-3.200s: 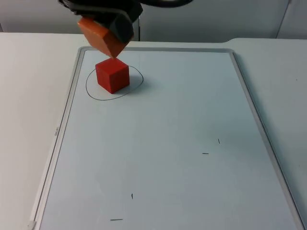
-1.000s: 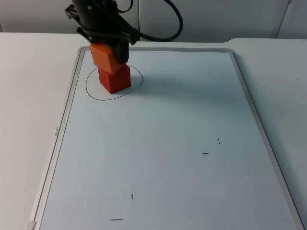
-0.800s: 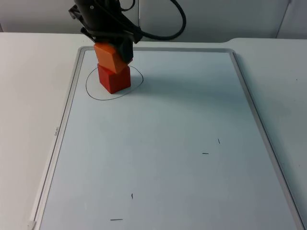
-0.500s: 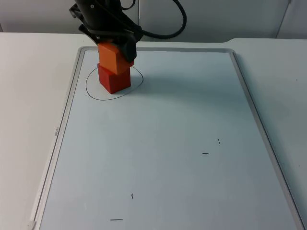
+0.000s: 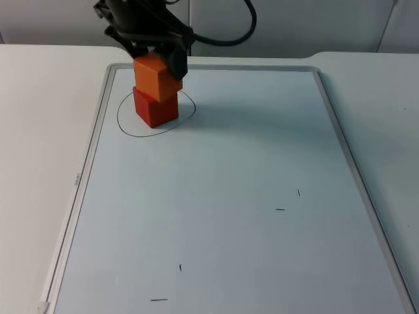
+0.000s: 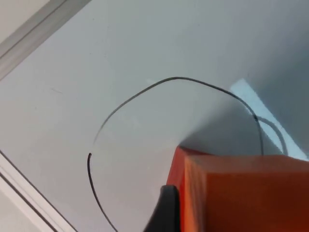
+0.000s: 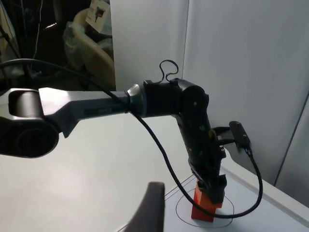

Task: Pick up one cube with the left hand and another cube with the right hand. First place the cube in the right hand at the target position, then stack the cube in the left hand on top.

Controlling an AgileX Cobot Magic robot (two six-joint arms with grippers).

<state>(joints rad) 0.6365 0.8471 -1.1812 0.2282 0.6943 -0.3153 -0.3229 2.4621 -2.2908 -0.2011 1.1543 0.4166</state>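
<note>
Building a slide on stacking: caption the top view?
Left tool releases orange cube atop red cube inside the drawn circle.

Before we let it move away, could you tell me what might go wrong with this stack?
1. The orange cube sits skewed on the red cube, overhanging its right side, so it could tip off now that it is released.
2. The left claw has opened around the orange cube; lifting may drag it and nudge the red cube out of the drawn circle.

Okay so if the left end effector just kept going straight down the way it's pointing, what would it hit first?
Probably the red cube. The left end effector points down at the orange cube it has just released, which sits on or just above the red one inside the drawn circle.
</note>
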